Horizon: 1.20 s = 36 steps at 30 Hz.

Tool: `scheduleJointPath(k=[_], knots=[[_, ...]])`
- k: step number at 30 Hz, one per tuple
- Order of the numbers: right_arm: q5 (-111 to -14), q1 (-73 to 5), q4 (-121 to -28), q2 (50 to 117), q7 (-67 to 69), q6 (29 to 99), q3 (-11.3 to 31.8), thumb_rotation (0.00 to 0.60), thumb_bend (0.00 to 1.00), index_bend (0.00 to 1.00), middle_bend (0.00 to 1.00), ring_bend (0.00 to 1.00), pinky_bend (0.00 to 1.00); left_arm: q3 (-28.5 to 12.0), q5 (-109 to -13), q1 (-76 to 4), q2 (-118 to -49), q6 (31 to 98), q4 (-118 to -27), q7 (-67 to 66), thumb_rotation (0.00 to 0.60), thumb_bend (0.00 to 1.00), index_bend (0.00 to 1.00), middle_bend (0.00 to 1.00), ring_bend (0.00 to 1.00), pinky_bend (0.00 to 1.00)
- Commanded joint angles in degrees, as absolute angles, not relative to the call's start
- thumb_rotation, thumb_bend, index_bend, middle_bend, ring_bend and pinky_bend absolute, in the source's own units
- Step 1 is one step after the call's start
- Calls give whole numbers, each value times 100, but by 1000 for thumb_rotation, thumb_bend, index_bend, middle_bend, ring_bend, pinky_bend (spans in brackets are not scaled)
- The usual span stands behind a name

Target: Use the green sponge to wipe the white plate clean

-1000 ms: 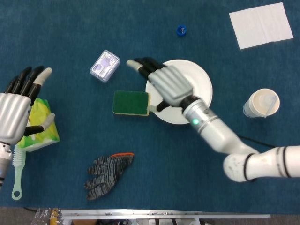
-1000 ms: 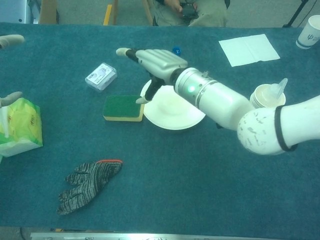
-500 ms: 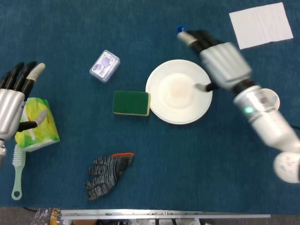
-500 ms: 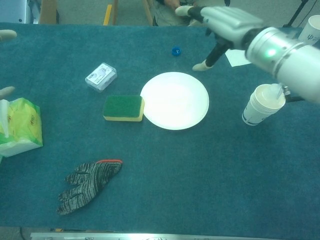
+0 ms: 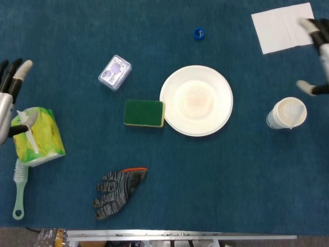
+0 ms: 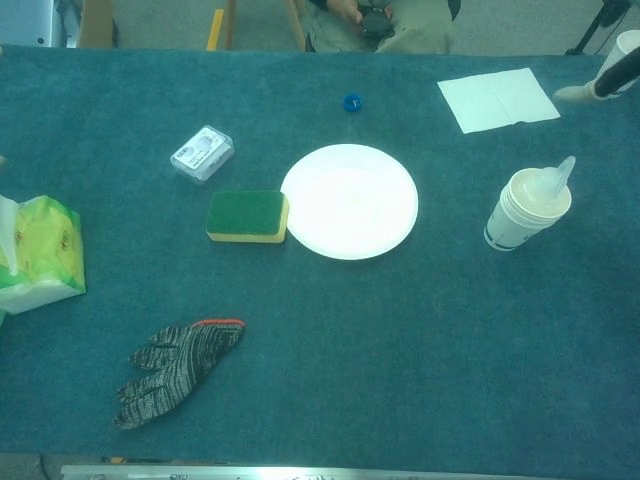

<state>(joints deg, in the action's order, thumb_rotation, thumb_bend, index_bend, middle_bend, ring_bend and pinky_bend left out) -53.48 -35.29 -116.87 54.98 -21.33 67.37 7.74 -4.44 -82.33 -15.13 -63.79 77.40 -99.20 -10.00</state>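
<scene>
Both of my hands sit at the far edges of view, well apart from the white plate [image 5: 196, 100]. My left hand [image 5: 8, 92] is far to the plate's left, fingers [image 5: 19, 72] apart and holding nothing, with the thumb just over a yellow-green tissue pack [image 5: 37, 136]. My right hand [image 5: 316, 56] is far to the plate's right, only partly in frame; the fingers that show are spread and hold nothing. The green sponge [image 5: 144, 112] lies flat on the table [image 5: 216, 180], touching the plate's left rim, green face up. A faint smear shows at the plate's centre. Right of the plate stands a paper cup [image 5: 286, 113]; beyond it lies a white napkin [image 5: 285, 27]. Above the plate is a blue bottle cap [image 5: 199, 34]; upper left of the sponge, a small plastic box [image 5: 114, 72]. Below the sponge lies a knit glove [image 5: 118, 186]. A green brush [image 5: 19, 188] lies below the tissue pack.
</scene>
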Motion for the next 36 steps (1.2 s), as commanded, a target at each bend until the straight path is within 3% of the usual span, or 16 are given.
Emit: scheduleJointPath(k=[1,8,24,36], knots=[[-5633,-3164,-11731,5258,-1812,7017,636,600,143,12,111,11,279,-491,-8133,-1508,-6380,7739,-9885,-1006,557,280,38,48,0,101],[-5986,-2568,-11627,4928,-1369,7408,487,600,144,13,111,11,279,-591,-7848,-1462,-6401,7802,-9784,-1157,600,280,38,43,0,102],[-6794,-1160,-11358,4802,-541,8352,34,600,147,13,118,11,279,-610,-7805,-996,-6375,8503,-9788,-975,600,280,38,43,0,102],[-7115,-723,-11238,4855,-282,8527,17,600,149,13,118,11,279,-566,-7912,-885,-6350,8599,-9919,-1021,600,280,38,43,0,102]])
